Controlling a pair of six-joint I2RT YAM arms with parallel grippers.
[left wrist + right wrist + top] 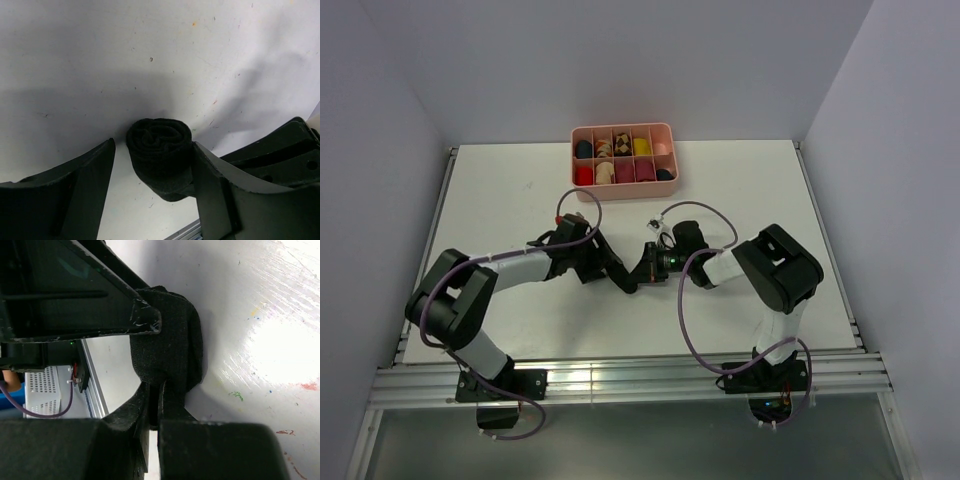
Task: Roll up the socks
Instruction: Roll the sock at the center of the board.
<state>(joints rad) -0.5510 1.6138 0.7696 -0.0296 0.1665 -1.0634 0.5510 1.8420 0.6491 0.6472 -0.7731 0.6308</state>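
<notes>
Black sock [160,150]: rolled, lying on the white table [150,50].
Short, tight cylinder on its side, plain black knit, with the spiral end facing the left wrist view. It sits between the spread fingers of the left gripper [153,145], touching the right-hand finger in that view and apart from the other. The right gripper [156,390] pinches a fold at one end.

Seen from above, the rolled black fabric sock [160,150] is visible between the meeting left gripper [153,145] and right gripper [156,390]. In the left wrist view, the sock's far end partly disappears behind the left gripper's right-hand finger. The contents of the pink divided plastic tray [623,128], far beyond both tools, are too small to tell.
</notes>
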